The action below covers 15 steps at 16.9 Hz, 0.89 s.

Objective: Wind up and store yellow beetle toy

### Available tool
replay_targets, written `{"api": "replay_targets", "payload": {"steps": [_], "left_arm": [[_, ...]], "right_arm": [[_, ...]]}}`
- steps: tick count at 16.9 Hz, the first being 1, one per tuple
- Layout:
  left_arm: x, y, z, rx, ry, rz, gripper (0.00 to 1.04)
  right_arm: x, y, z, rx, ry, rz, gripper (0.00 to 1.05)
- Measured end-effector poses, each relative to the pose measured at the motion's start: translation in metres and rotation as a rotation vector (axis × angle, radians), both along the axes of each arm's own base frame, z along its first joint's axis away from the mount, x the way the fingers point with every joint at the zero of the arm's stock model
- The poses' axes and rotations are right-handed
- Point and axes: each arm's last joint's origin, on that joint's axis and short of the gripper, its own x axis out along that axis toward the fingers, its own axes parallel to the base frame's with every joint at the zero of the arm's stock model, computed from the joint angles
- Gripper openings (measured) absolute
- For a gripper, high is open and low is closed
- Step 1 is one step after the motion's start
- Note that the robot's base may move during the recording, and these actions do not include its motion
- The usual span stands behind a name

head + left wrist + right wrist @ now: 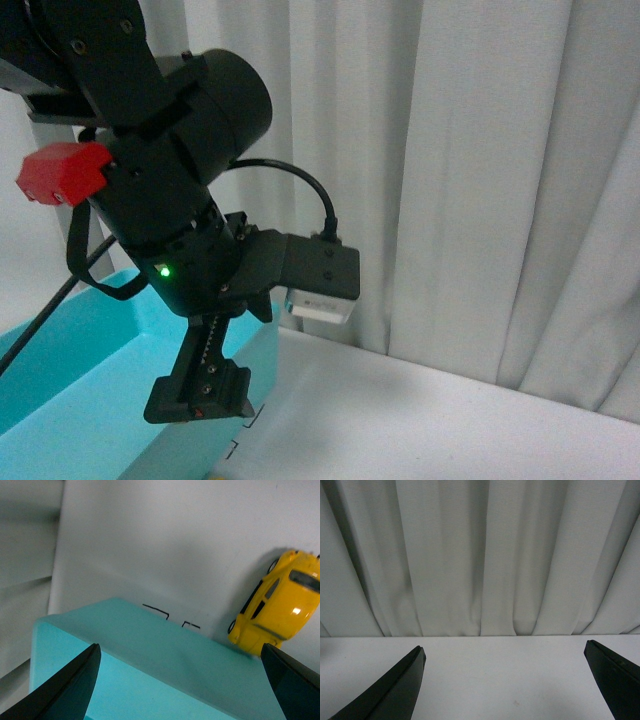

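The yellow beetle toy [276, 605] shows only in the left wrist view, standing on the white table just outside the wall of a turquoise box [150, 650]. My left gripper [182, 680] is open and empty, hanging over the box rim, apart from the toy. In the front view the left arm and its gripper [200, 390] hang above the turquoise box [70, 390]; the toy is hidden there. My right gripper [505, 680] is open and empty, over bare white table, facing the curtain.
A white curtain [480, 180] closes the back of the table [420, 420]. Black corner marks [160, 612] are drawn on the table beside the box. A red block [62, 172] sits on the left arm.
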Motion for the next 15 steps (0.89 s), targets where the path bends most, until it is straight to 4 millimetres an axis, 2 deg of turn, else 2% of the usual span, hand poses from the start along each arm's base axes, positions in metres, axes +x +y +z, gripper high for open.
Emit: {"api": "replay_targets", "payload": {"steps": [3,7,10,15], "left_arm": [[0.001,-0.001,-0.020,0.080,0.084,-0.074,0.98],[-0.016,-0.004,-0.055,0.159,0.184,-0.209,0.98],[-0.016,-0.013,-0.070,0.172,0.165,-0.300,0.98],[-0.023,-0.022,-0.087,0.155,0.194,-0.346,0.98]], "right_arm": [[0.000,0.000,0.000,0.000,0.000,0.000,0.98],[0.000,0.000,0.000,0.000,0.000,0.000,0.98],[0.000,0.000,0.000,0.000,0.000,0.000,0.98],[0.000,0.000,0.000,0.000,0.000,0.000,0.98]]}}
